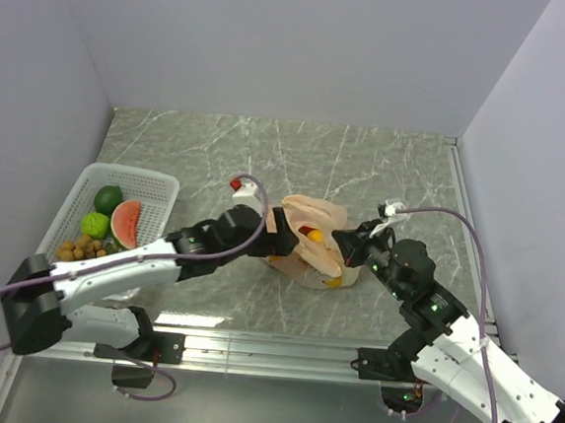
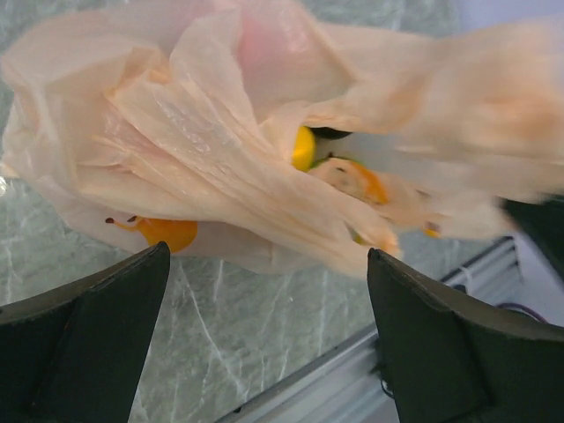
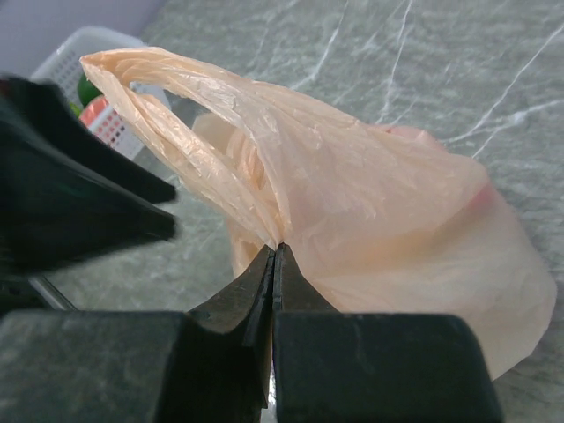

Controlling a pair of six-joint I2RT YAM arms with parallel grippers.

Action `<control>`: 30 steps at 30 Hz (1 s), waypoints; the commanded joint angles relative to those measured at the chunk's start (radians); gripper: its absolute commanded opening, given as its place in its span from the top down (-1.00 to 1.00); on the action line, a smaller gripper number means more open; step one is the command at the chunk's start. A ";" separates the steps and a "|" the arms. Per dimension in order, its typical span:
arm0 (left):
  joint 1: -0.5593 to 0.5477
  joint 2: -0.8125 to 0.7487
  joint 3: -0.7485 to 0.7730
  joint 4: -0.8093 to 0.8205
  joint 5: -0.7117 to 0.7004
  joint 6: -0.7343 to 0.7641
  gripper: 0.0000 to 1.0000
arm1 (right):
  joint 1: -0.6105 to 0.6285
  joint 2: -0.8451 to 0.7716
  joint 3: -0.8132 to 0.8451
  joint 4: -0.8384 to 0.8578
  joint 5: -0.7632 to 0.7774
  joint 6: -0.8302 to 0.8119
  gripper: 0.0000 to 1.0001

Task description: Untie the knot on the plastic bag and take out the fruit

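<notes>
Starting at the left of the overhead frame: a white lattice basket [image 1: 79, 216] sits on the grey marbled desk [image 1: 268, 151], holding two green fruits, a watermelon slice [image 1: 126, 224] and a heap of tan berries [image 1: 81, 247]. Moving rightward, the left gripper [image 1: 274, 221] reaches in to the left flank of the plastic bag [image 1: 312, 236], which lies at centre frame between both arms. Its wrist view shows the jaws spread wide, one dark finger at each lower corner, nothing held; the bag fills the upper part of that frame just ahead of them. Further right, the right gripper [image 1: 354, 245] meets the bag's right side. Its wrist view shows the jaws closed tight on a fold of plastic [image 3: 280, 231] at the foot of a handle loop [image 3: 159, 88], which stands up free and open toward upper left. No knot visible in any view; judged undone or nearly so, mouth gaping. Step in hand looks like opening the mouth, with extraction of the fruit [image 2: 304, 148] yet to start. Next move probably calls for the right side to hold the film steady while the left closes on the opposite lip or on a fruit; thin film will slip and bunch. The left wrist and overhead views show contents clearly: yellow and orange pieces inside the opening. Only the right wrist view confirms the pinch. Overhead alone gives the whole basket and both arms' placement.
</notes>
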 commanded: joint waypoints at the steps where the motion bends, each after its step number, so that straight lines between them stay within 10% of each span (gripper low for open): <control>1: -0.043 0.092 0.050 0.067 -0.132 -0.099 -0.99 | 0.012 -0.050 0.015 -0.010 0.083 0.007 1.00; 9: -0.072 0.237 0.078 0.208 -0.151 -0.208 -0.62 | 0.016 -0.077 0.013 -0.039 0.095 0.014 1.00; 15: -0.045 0.155 0.030 0.058 -0.287 -0.205 0.99 | 0.013 -0.139 0.004 -0.154 0.357 0.104 1.00; 22: 0.207 -0.143 -0.161 -0.097 -0.167 -0.061 0.99 | -0.001 -0.196 -0.002 -0.429 0.627 0.414 1.00; 28: 0.304 -0.249 -0.146 -0.223 0.025 0.143 0.99 | -0.001 -0.167 -0.012 -0.369 0.479 0.318 1.00; 30: 0.304 -0.261 -0.135 -0.251 0.062 0.145 0.99 | 0.002 -0.140 0.036 -0.346 0.358 0.215 0.72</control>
